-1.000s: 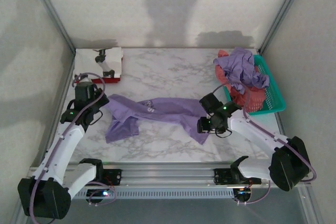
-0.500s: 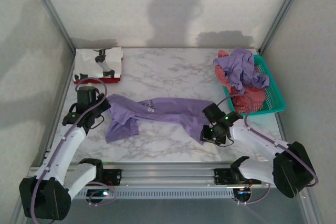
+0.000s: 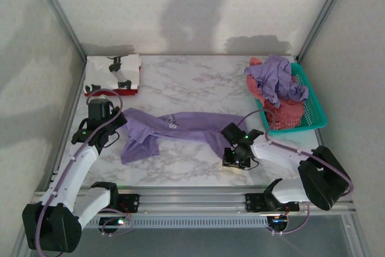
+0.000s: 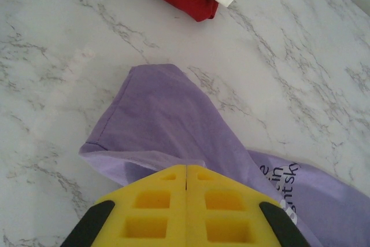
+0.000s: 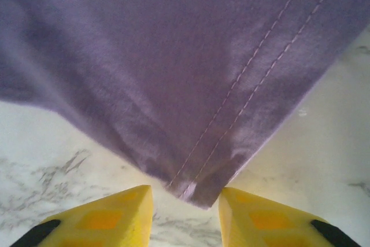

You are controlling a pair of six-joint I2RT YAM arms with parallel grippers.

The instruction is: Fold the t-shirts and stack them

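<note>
The lavender t-shirt (image 3: 180, 126) lies crumpled mid-surface (image 3: 180, 82), left end effector (image 4: 186, 172) shut and empty above one end; the right end effector (image 5: 185, 201), pads (image 5: 110, 218) apart astride the hem corner, should drop and close on both layers.

Bare table (image 3: 192, 82) lies open between folded stack (image 3: 114, 73) and teal basket (image 3: 314, 108), beyond the lavender t-shirt (image 3: 180, 126)

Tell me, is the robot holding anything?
The left gripper is shut on nothing, above the lavender t-shirt, at the end nearest it. The right gripper is open, with a hem corner between its fingers.
</note>
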